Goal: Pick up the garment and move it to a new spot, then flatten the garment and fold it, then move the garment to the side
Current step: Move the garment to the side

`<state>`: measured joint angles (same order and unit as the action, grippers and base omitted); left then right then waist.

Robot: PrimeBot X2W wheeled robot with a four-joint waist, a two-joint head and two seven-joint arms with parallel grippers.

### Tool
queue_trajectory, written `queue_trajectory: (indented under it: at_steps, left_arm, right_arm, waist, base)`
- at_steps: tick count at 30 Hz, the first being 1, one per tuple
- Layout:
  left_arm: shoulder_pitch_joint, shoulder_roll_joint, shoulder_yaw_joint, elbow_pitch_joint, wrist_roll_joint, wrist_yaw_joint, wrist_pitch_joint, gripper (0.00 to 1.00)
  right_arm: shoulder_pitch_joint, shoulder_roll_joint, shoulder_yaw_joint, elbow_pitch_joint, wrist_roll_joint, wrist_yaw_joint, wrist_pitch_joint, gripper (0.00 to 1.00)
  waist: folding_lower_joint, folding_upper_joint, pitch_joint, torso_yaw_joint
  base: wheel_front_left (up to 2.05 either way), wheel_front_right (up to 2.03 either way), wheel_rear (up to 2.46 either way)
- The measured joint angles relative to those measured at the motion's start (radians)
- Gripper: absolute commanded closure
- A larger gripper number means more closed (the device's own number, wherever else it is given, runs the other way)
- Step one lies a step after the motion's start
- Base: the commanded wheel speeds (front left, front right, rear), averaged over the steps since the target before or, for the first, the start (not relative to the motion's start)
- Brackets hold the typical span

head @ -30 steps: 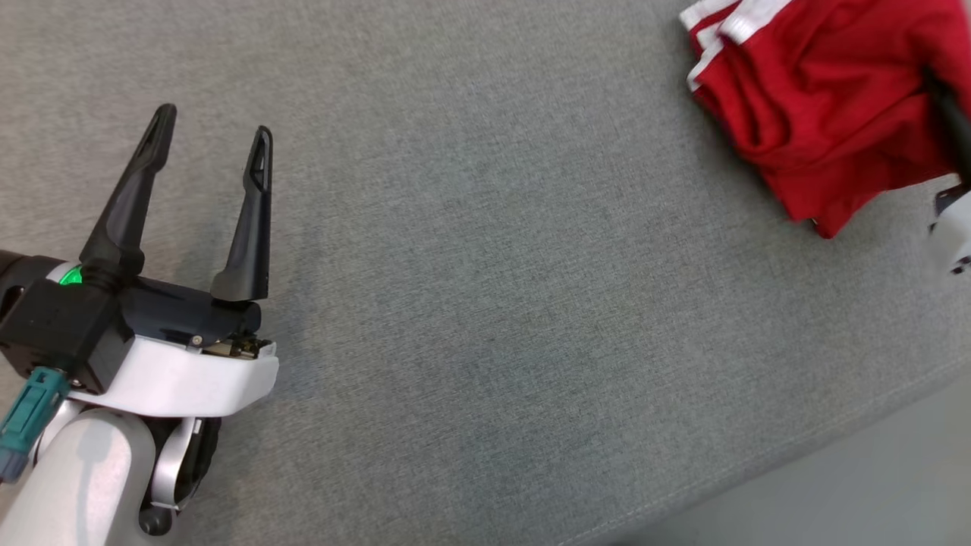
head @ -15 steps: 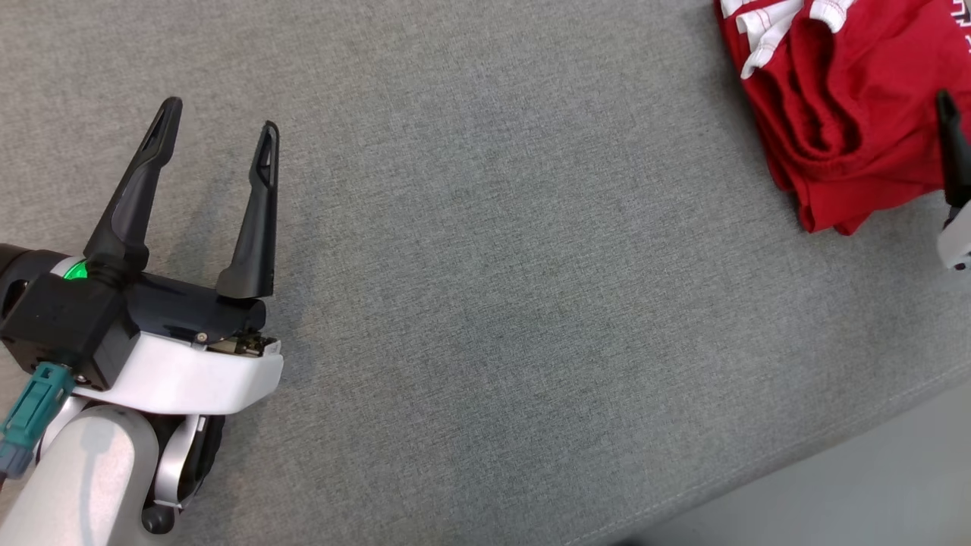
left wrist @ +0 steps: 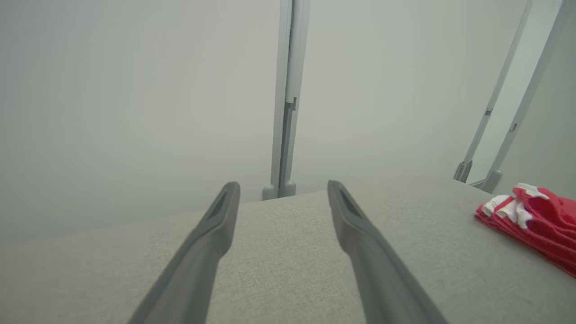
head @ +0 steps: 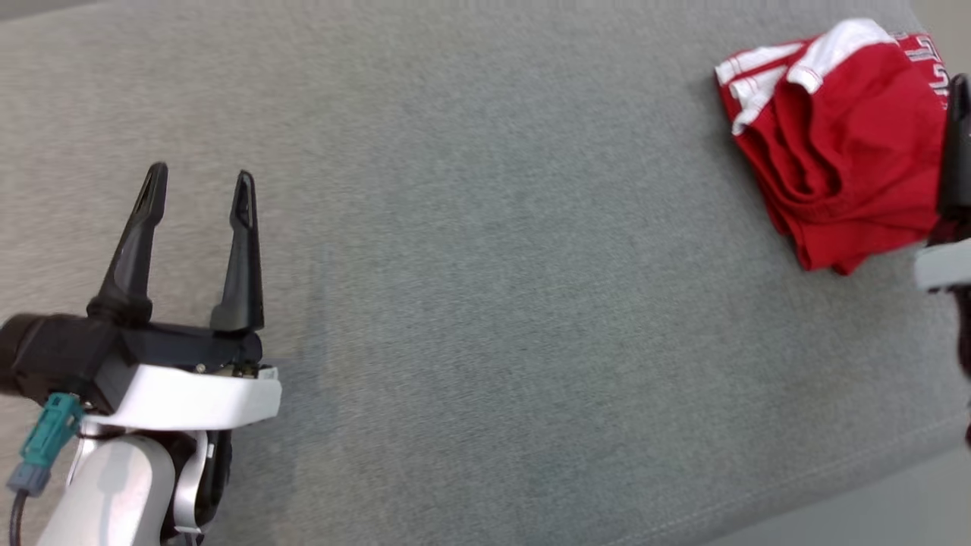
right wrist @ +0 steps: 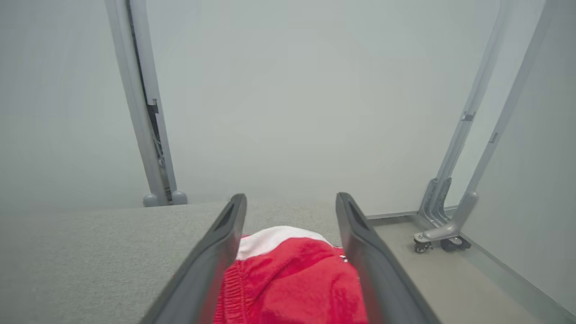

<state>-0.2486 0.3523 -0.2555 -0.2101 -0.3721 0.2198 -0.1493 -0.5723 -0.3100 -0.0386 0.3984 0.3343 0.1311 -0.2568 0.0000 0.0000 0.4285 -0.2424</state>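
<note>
Red-and-white folded cloth garment [head: 842, 167] is laid at the right end of the grey fabric surface [head: 485, 303], framed by the wide-spread right gripper [right wrist: 290, 198], best lifted clear without the fold being snagged; the left gripper [head: 201, 173] is spread wide too.

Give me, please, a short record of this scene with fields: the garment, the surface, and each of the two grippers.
garment: red with white trim, in a rumpled folded bundle
surface: grey fabric; the garment lies on its far right part
left gripper: open, empty, over bare fabric, far from the garment
right gripper: open, at the garment, which shows between its fingers; not gripped
held by: neither gripper
</note>
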Motion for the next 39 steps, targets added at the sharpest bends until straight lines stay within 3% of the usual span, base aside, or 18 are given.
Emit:
queue_trajectory:
  at_steps: [7,13,22,39]
  left_arm:
    - [0.072,-0.019,0.033,0.041,-0.029,0.029,-0.046,0.00]
    - [0.108,-0.023,0.062,0.062,-0.049,0.041,-0.064,0.00]
    - [0.162,-0.020,0.070,0.098,-0.062,0.036,-0.080,0.00]
    - [0.307,-0.015,0.004,0.121,-0.063,0.044,-0.021,0.00]
  right_arm:
    - [0.198,0.151,-0.023,-0.288,-0.065,0.000,0.096,0.00]
    - [0.279,0.203,-0.002,-0.396,-0.096,0.000,0.152,0.00]
    - [0.379,0.235,0.005,-0.444,-0.109,0.000,0.204,0.00]
    - [0.601,0.249,-0.017,-0.515,-0.134,0.000,0.288,0.00]
  waist:
    - [0.0000,0.0000,-0.079,0.108]
    - [0.0000,0.0000,-0.124,0.172]
    - [0.0000,0.0000,-0.213,0.236]
    - [0.0000,0.0000,-0.384,0.270]
  base:
    - [0.00,0.00,0.00]
    - [0.00,0.00,0.00]
    - [0.00,0.00,0.00]
    - [0.00,0.00,0.00]
